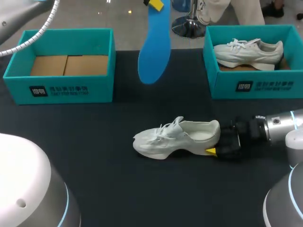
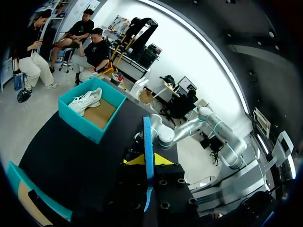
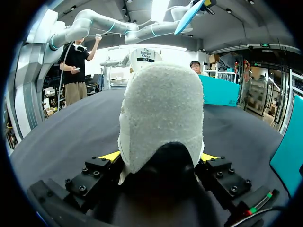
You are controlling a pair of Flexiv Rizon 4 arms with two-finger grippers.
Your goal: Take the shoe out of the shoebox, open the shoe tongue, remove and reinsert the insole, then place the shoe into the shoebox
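1. The white shoe (image 1: 175, 137) is lying on its sole in the middle of the dark table (image 1: 71, 142). Its toe is pointing toward the left arm's side, and it is outside both boxes.
2. The right gripper (image 3: 160, 156) is clamping the shoe's heel. In the right wrist view its two fingers are standing fairly wide apart and pressing the heel from opposite sides.
3. The left gripper (image 2: 149, 160) is pinching the blue insole (image 1: 154, 47) by one end, with its fingers drawn close together on the thin sheet. The insole is hanging high above the table, well apart from the shoe.
4. An empty teal shoebox (image 1: 61, 90) is standing at the far left of the table. A second teal box (image 1: 255, 85) at the far right is holding another white shoe (image 1: 246, 49).
5. Judged step: the insole is already out, so reinsertion is coming next.
6. To do this well, the left arm should be turning the insole so that its free, broader end is facing the shoe's toe. It should then be lowering that end at a shallow slant into the opening by the heel.
7. The right gripper should be holding the heel firmly so that the shoe is not sliding under the push.
8. Likely risk: the soft insole buckling against the tongue or laces. How far the tongue is standing open cannot be told.
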